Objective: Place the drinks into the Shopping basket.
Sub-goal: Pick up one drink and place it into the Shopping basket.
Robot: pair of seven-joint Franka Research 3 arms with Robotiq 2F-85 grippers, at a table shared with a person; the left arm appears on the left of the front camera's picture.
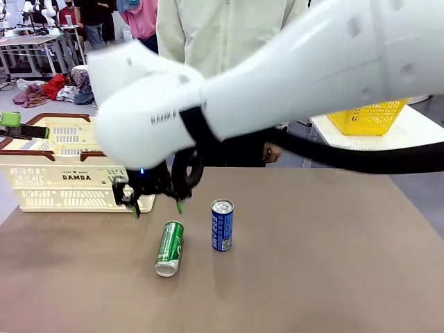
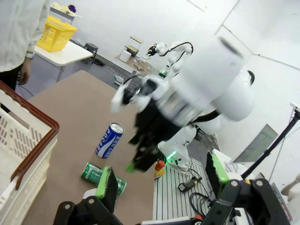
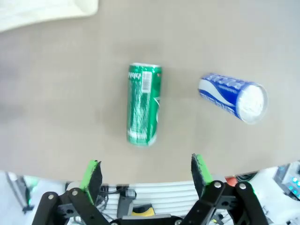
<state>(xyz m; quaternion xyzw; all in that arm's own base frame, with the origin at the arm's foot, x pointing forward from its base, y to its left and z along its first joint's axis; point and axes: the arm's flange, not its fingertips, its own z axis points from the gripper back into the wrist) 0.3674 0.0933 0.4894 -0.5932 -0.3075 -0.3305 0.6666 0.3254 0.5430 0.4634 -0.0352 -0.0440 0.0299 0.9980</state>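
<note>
**Inspector:** Front view. Where do the drinks stand?

**Assistant:** Both are on the brown desk [image 1: 312,277], outside the large cream-white slotted plastic Shopping basket with the dark red-brown rim [image 1: 62,194]. The slim green metal can [image 1: 169,248] lies on its side. The slim blue metal can with white lettering [image 1: 222,225] stands upright just beside it. The right claw [image 1: 157,208] hangs near the green can, on the basket's side, fingers apart and empty.

**Inspector:** Left wrist view?

**Assistant:** The left claw [image 2: 161,180] has its fingers wide apart, with nothing between them. The basket's rim is off to one side. The part of the basket's inside that shows bears no can.

**Inspector:** Right wrist view?

**Assistant:** Looking down, the green can lies ahead of the parted fingers, lined up between them. The blue can is apart from it, to one side.

**Inspector:** Recommendation?

**Assistant:** In my judgement, take the green can first. Descend so the fingers straddle its round body at mid-length, and close squarely, since a lying can may roll. Keep clear of the blue can, which could topple. As for the small yellow mesh basket [image 1: 368,118] on the far table, I cannot tell its contents.
</note>
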